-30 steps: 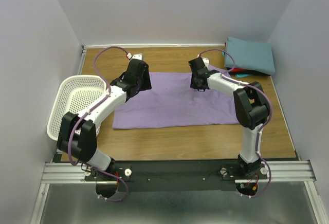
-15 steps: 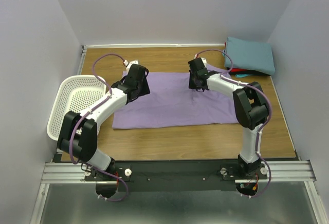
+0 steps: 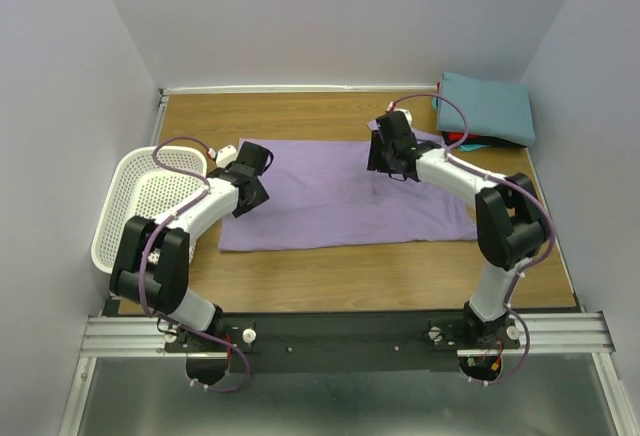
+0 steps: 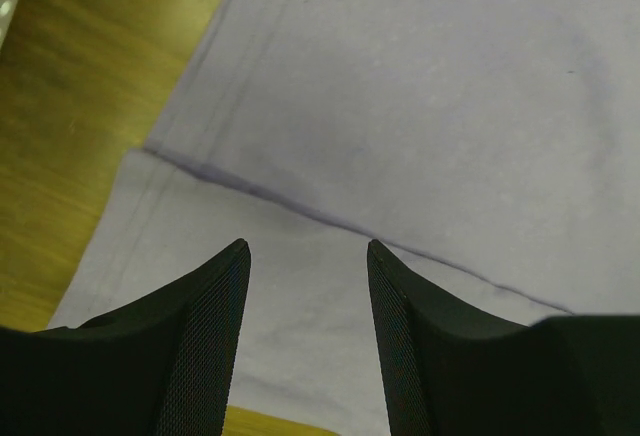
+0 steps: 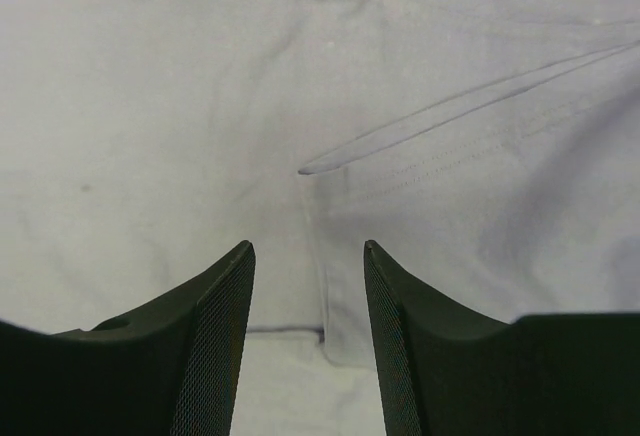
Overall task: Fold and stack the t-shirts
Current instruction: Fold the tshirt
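The large lavender-purple cloth t-shirt (image 3: pixel 340 206) looks soft and matt; the brown wood-grain table (image 3: pixel 300 116) is smooth; the white perforated plastic basket (image 3: pixel 108 218) looks faintly glossy.

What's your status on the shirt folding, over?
Left gripper open, right gripper open, both empty. Purple shirt lies flat, partly folded. Nothing blocking.

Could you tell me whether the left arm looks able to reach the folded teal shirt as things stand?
Probably not. The teal shirt lies in the far right corner, while the left gripper hangs over the lavender shirt's left end, and the right arm stands in between.
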